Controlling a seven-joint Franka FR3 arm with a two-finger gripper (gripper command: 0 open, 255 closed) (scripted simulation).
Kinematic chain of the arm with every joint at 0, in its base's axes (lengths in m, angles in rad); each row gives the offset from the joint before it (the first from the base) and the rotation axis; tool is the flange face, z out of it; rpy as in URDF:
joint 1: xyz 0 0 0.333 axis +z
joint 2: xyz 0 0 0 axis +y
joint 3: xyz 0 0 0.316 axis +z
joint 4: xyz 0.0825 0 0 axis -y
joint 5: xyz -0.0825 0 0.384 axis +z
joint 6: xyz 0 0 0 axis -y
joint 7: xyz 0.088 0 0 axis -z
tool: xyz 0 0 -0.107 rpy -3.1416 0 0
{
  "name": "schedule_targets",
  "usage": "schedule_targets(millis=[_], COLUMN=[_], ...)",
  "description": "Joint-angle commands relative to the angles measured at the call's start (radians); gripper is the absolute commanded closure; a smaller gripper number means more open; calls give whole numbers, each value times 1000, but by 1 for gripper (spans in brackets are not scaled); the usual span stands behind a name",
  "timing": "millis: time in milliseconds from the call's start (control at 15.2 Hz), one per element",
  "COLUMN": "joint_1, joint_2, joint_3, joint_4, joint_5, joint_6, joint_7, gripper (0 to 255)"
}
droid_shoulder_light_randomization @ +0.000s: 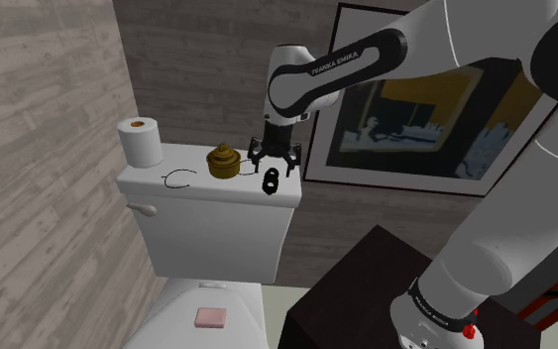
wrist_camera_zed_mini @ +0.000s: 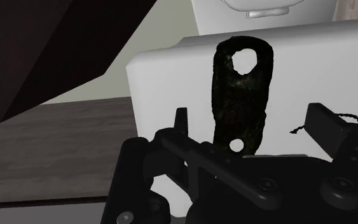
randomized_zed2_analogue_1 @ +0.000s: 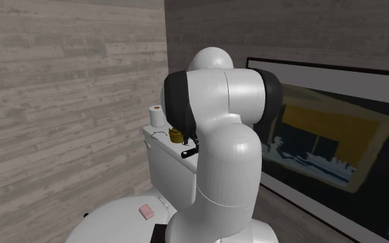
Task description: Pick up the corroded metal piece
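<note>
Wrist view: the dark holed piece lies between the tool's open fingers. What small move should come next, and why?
Probably lower the tool straight down. Its fingers stand apart on either side of the dark metal piece, and the shoulder view shows them just above it on the tank lid, so closing now would likely miss.

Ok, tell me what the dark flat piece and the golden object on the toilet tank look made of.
Dark flat piece: probably corroded metal; near-black, matt, mottled with dull specks, holes with ragged rims.
Golden object: likely brass or similar; yellow-brown with a slight sheen, though too small to be sure.
</note>
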Motion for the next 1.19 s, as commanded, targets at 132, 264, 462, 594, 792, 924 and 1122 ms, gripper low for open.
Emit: schedule_targets(millis=[132,264,462,594,792,924,1122], joint_1=[0,0,1,0,0,0,-1], joint_2=[25,24,24,25,24,18,-1], joint_3=[1,1,2,1,0,0,-1], joint_4=[-20,-21,-24,-23,-25,-13,8], joint_5=[-4,-4,-3,-4,-3,-3,-1], joint_6=[45,45,48,48,48,32,-8], joint_7=[0,0,1,-1,-1,0,0], gripper=[0,255,255,255,255,255,255])
